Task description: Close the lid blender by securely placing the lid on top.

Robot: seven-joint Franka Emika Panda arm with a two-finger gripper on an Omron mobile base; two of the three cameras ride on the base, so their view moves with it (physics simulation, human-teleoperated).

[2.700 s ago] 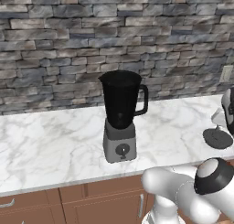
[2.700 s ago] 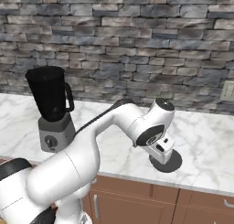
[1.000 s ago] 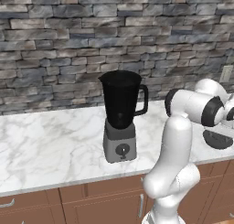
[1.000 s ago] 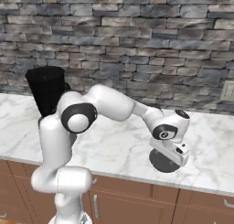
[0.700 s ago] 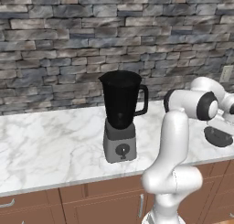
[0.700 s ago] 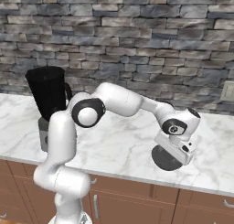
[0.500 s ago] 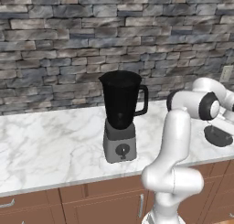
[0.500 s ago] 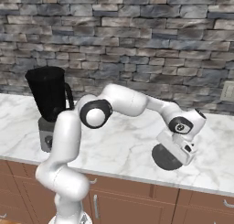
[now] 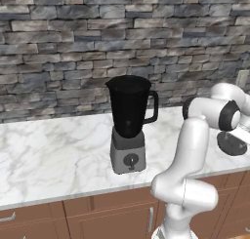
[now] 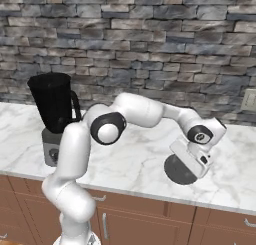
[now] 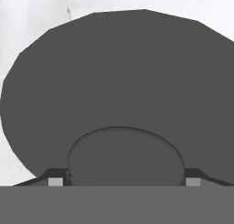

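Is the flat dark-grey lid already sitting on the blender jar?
No, the flat dark-grey lid is held in the gripper above the white marble counter, apart from the open dark blender jar.

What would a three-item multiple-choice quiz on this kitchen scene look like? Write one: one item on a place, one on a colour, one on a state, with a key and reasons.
1. Where is the lid?
A. On the blender jar
B. Above the marble counter, in the gripper
C. On the cabinet handle

2. What colour is the blender base?
A. Grey
B. Red
C. White

3. What is the state of the blender jar's top?
A. Covered by the lid
B. Covered by a cloth
C. Open, with no lid on it

Key: 1 B, the right base view shows the dark disc held above the counter beneath the hand, far from the blender. 2 A, the boxy base with the round dial is grey in the left base view. 3 C, the jar's rim stands bare in both base views.
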